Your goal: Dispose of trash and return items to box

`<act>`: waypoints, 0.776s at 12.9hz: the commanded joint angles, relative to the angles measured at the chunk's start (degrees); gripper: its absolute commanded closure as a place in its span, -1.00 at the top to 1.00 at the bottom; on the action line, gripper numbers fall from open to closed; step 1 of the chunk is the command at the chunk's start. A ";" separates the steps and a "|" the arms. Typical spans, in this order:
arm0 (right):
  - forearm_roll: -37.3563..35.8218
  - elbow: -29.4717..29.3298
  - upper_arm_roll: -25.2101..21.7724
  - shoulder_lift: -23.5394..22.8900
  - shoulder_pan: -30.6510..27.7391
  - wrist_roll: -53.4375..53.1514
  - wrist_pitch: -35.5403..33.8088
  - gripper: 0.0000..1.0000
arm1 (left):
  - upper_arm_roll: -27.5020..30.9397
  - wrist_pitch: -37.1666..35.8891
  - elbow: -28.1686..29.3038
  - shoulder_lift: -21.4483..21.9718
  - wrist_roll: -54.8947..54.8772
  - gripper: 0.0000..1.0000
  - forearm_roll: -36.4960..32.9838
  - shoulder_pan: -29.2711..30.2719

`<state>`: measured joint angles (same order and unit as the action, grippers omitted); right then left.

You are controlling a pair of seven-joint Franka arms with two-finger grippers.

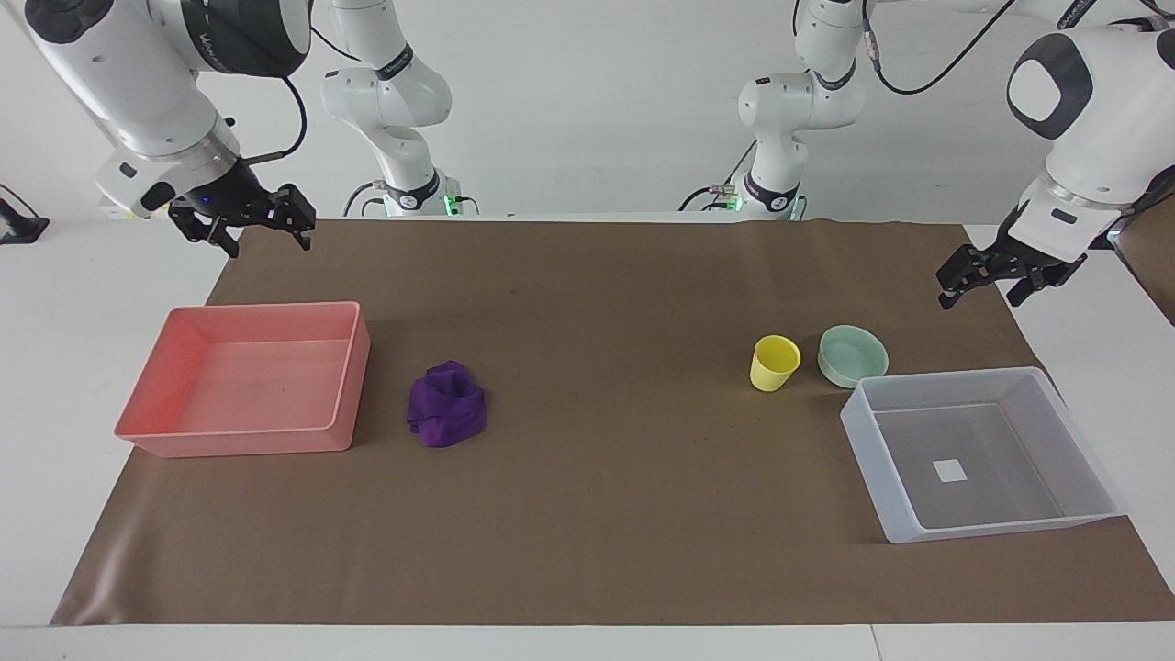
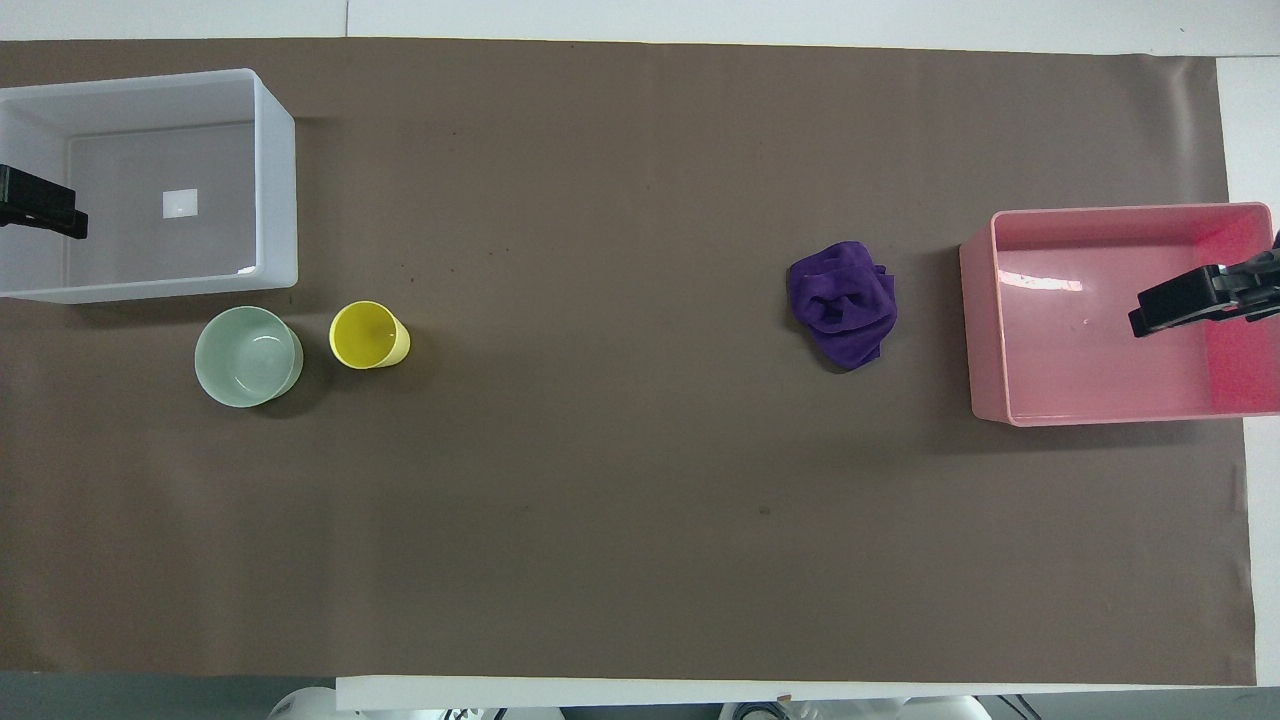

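Jaws of both grippers (image 1: 262,229) (image 1: 984,282) open, airborne.

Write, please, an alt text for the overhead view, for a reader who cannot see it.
A purple cloth wad lies on brown table paper beside an empty pink tray. At the left arm's end, a mint-green bowl and a yellow cup stand beside an empty translucent box, nearer to the robots than it.
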<state>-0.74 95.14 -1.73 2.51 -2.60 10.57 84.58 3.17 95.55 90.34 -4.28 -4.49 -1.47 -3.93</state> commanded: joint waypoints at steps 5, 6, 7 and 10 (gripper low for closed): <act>0.57 4.79 0.23 2.67 -0.21 0.60 4.44 0.95 | 0.17 -2.38 -0.08 0.59 -0.61 1.00 -0.55 -0.12; 0.65 7.05 0.32 3.02 -0.12 0.77 7.24 0.97 | 0.17 -1.86 1.40 1.20 -0.17 1.00 -0.55 0.14; 0.74 8.21 0.32 3.46 0.05 0.95 10.57 0.98 | 0.25 -0.46 4.73 2.86 -0.08 1.00 -0.55 0.15; 3.80 8.65 0.50 0.66 2.77 0.95 15.24 0.98 | 0.34 16.28 24.73 11.11 0.09 1.00 -0.64 0.23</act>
<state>0.49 101.73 -1.47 3.54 -1.41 10.57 96.44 3.35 101.65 99.97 -1.02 -4.49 -1.47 -3.73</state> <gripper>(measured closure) 0.009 0.000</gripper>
